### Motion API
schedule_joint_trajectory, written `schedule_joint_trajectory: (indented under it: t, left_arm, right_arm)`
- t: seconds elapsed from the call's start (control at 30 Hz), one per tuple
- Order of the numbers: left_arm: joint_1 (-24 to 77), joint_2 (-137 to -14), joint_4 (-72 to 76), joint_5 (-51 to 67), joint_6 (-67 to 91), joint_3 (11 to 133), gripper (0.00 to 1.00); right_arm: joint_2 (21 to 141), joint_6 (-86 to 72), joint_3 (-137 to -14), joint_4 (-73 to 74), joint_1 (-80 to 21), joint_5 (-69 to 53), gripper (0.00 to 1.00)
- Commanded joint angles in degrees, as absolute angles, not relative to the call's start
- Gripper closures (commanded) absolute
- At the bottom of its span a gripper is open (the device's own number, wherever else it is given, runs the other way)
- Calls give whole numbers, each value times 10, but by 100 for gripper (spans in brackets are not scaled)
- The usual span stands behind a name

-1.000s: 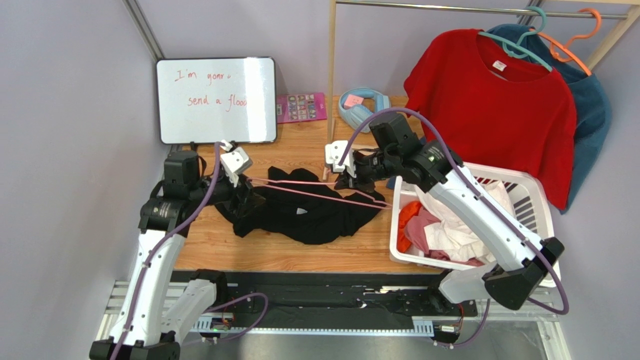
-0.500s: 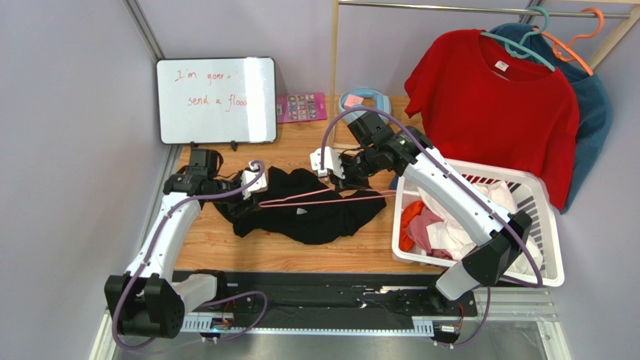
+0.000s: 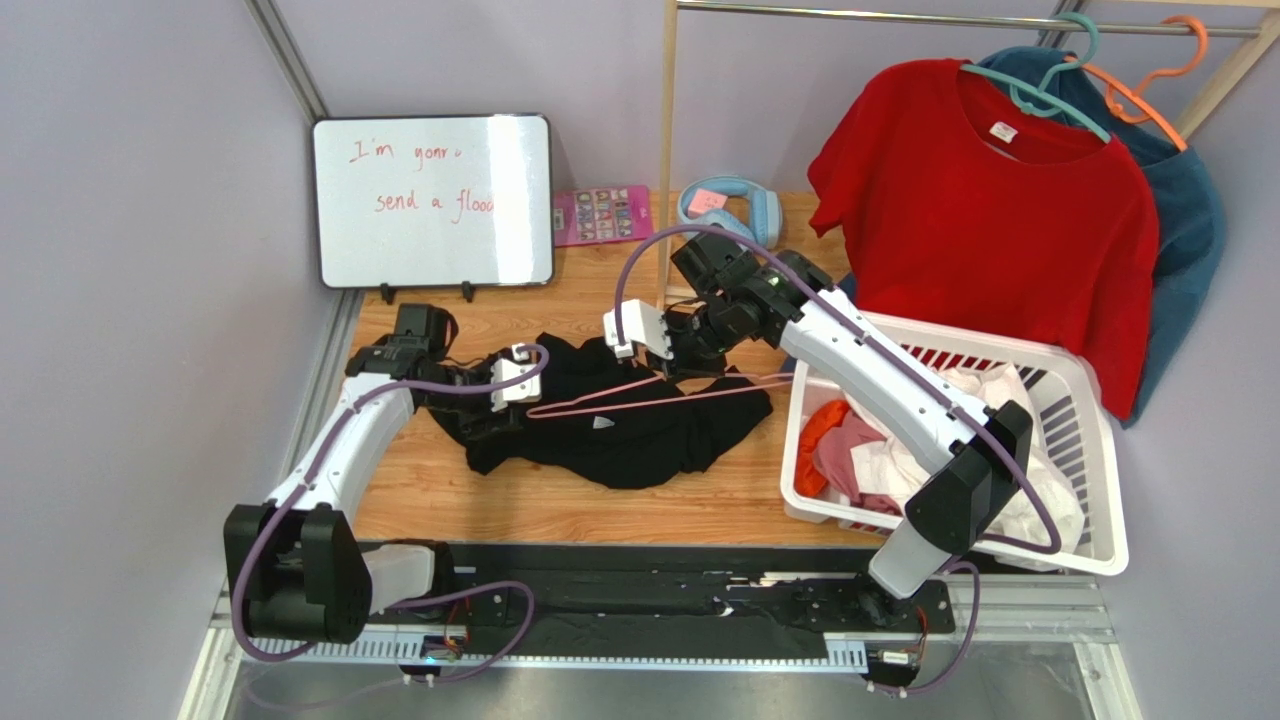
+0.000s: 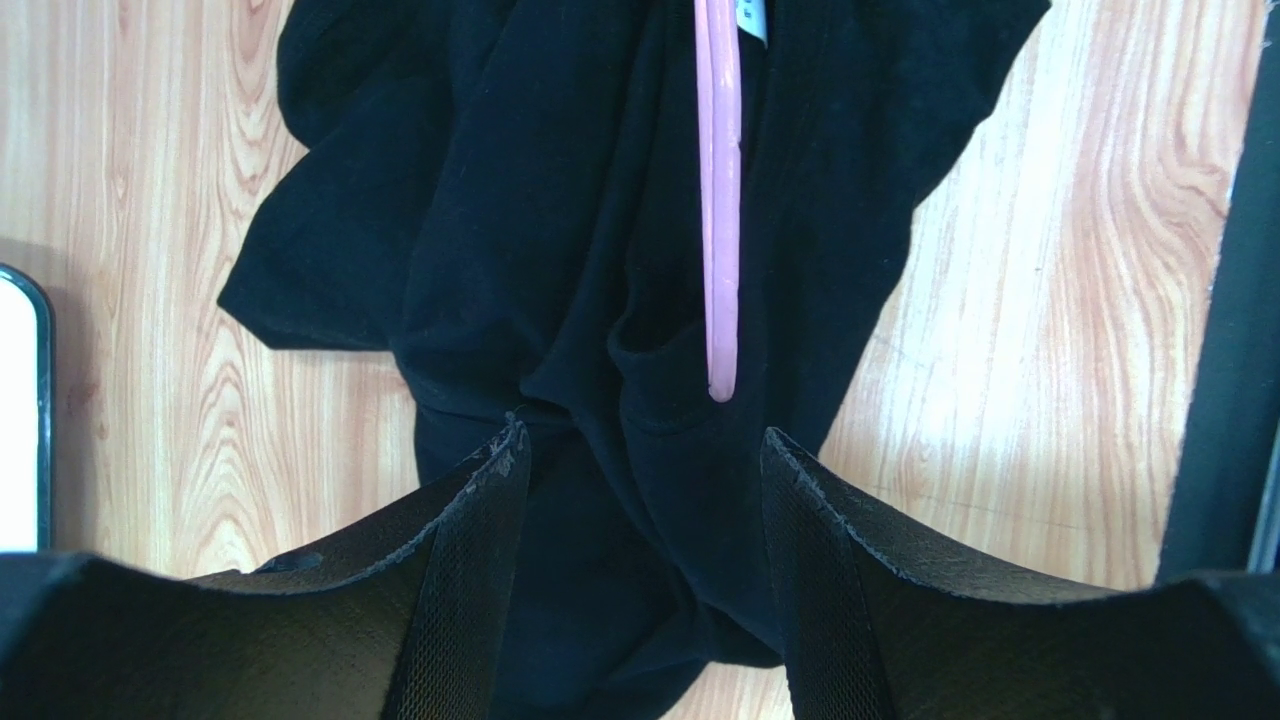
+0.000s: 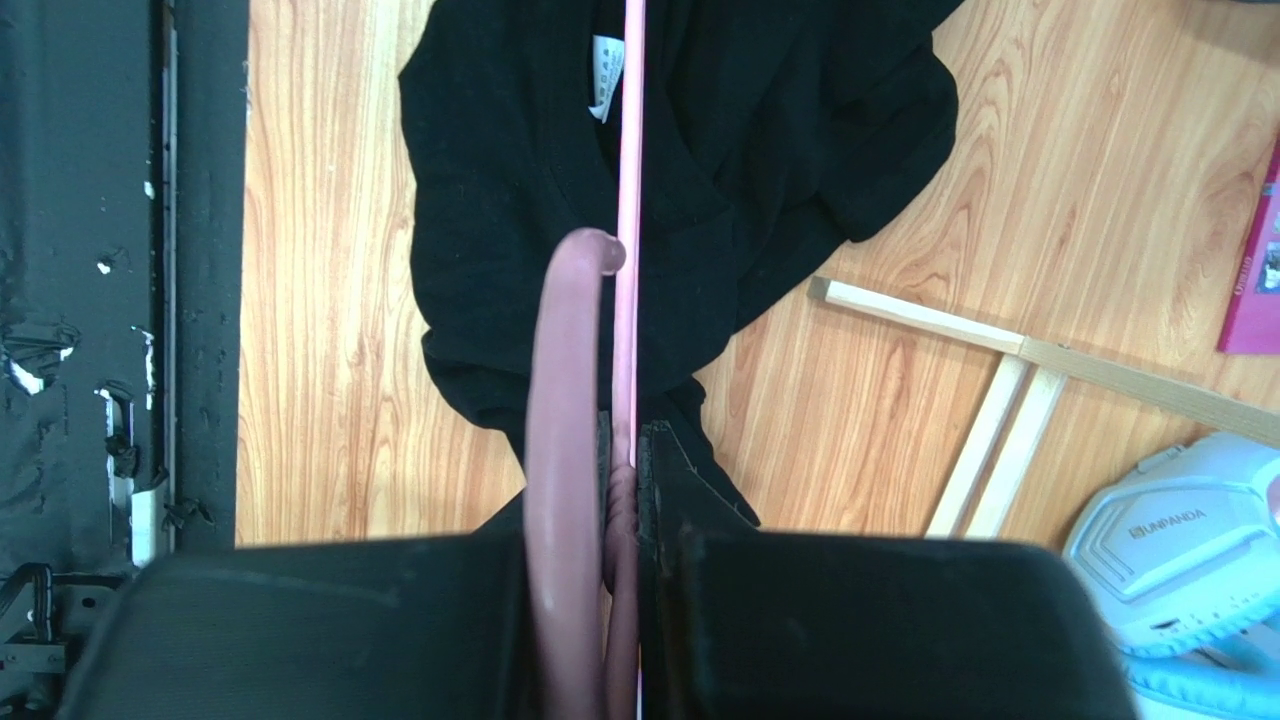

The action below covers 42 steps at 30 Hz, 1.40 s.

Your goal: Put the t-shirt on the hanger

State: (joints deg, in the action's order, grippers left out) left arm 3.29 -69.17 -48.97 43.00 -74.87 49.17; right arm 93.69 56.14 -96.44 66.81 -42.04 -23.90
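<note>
**Hanger gripped at the neck, left claw spread over the shirt's edge**

The right gripper [image 5: 624,458] is clamped tight on the pink wire hanger [image 5: 630,225], pinching the twisted neck just under the hook. In the right wrist view the hook curls up toward the camera. The triangular frame shows edge-on as one straight pink line running out over the black t-shirt [image 3: 639,443]. A grip at the neck lets one arm steer the whole frame and leaves both shoulder ends free to enter the garment.

The t-shirt lies crumpled on the wooden table [image 3: 601,510], between the two arms and just left of the white laundry basket [image 3: 1082,450]. Its white neck label [image 5: 604,72] sits right beside the wire, so the collar opening is probably close to the hanger's line.

The left gripper [image 4: 643,495] hangs over the shirt's left end with its jaws apart. A ridge of black cloth lies between the fingers [image 4: 473,555]. Whether the pads touch the fabric cannot be told. The far end of the hanger stops just short of that gap, held in the air above the cloth.

The left claw looks placed to pinch a layer and hold it, so that the hanger's shoulder can slide inside. As far as the views show, the wire is held over the shirt rather than within it, so the task seems at an early stage. The cloth is bunched and may offer several layers at once. A pinch that takes both front and back would close the opening.
</note>
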Motion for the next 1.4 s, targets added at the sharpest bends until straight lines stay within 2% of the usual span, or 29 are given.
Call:
schedule_joint_trajectory:
  t: [0.0,0.27,0.73,0.93,1.37]
  left_arm:
    - [30,-696,-463,451,-780,486,36]
    - [30,-698,-455,448,-782,483,36]
    - [30,-704,-448,446,-784,483,36]
    - [30,-717,-444,453,-781,483,45]
    - [49,-714,-474,458,-804,472,50]
  right_arm:
    - [937,540,-994,680,-432,-157,100]
    - [946,533,-994,665,-437,-91,100]
    - [931,568,-964,722,-437,-106,100]
    - [926,563,-955,720,-437,-111,100]
    - [975,554,-996,706,-445,-122,100]
